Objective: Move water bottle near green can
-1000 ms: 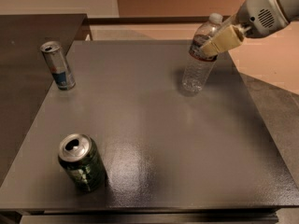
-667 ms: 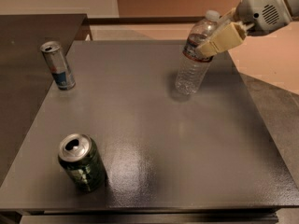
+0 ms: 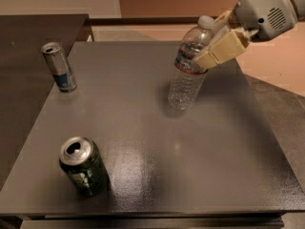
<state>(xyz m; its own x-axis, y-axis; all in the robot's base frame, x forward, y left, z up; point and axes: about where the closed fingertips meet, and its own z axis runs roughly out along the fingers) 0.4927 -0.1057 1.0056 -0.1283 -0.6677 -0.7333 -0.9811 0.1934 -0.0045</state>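
Cream claw (image 3: pixel 208 44) grips the clear, white-capped water bottle (image 3: pixel 183 86) (dark band); the green can (image 3: pixel 85 170) is silver-topped.

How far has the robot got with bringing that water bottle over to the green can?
Done: the hand is shut on the water bottle at its label. In hand: the bottle is tilted over the far right of the table; I cannot tell if its base touches. Left: carrying it across to the green can at the near left corner and setting it down beside it.
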